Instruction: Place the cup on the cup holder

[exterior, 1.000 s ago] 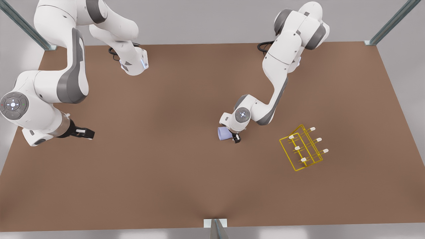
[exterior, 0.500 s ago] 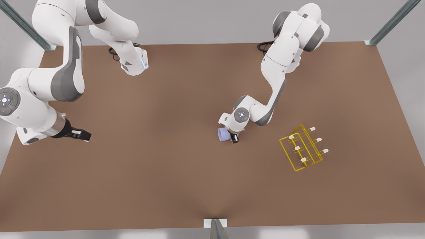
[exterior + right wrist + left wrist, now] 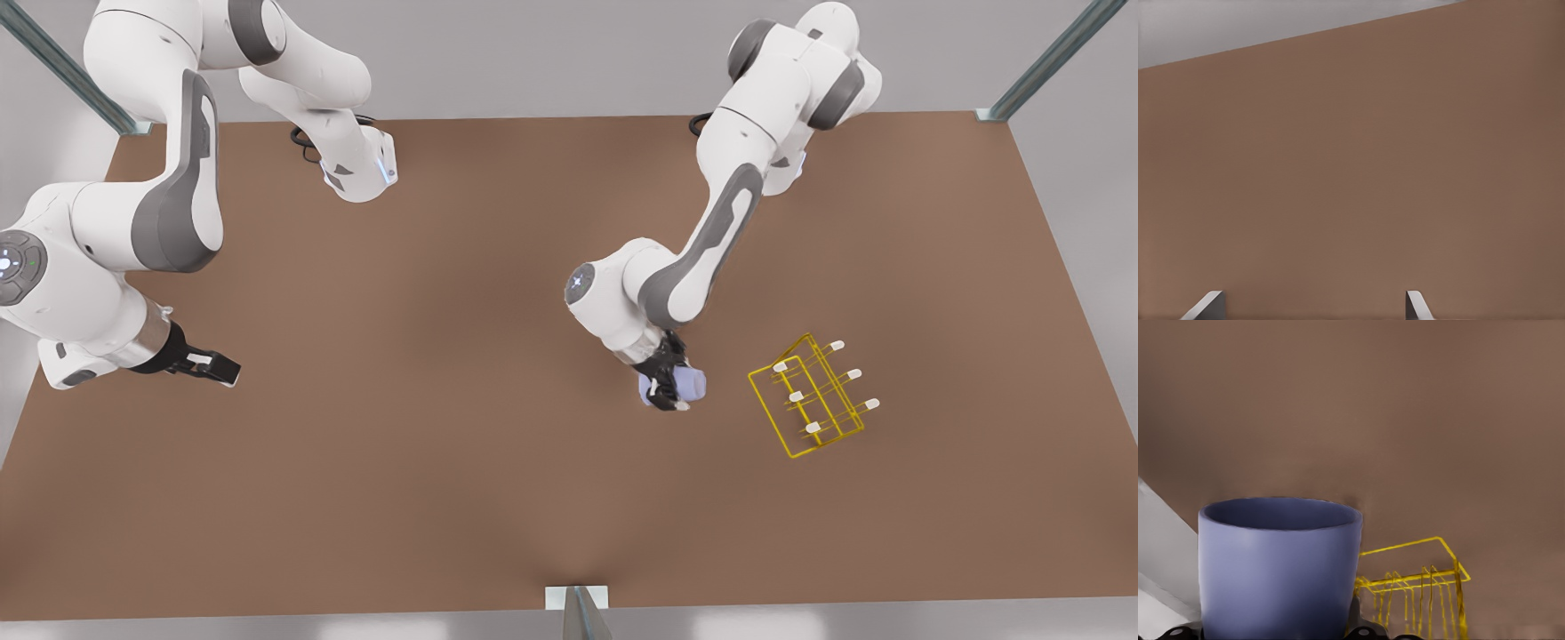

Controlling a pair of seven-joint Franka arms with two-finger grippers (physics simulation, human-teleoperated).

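On the brown table [image 3: 444, 462], your left gripper [image 3: 669, 388] has swung the cup [image 3: 686, 384] over near the yellow cup holder [image 3: 807, 396], fingers closed on it, probably firmly. Your right gripper [image 3: 206, 364] waits, fingers apart.

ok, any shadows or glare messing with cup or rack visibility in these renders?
Front view: flat soft light, no glare; cup in the left gripper and cup holder both read clearly. Left wrist view: cup near and slightly soft-edged, thin yellow wires somewhat blurred. Right wrist view: evenly lit table, right gripper open.
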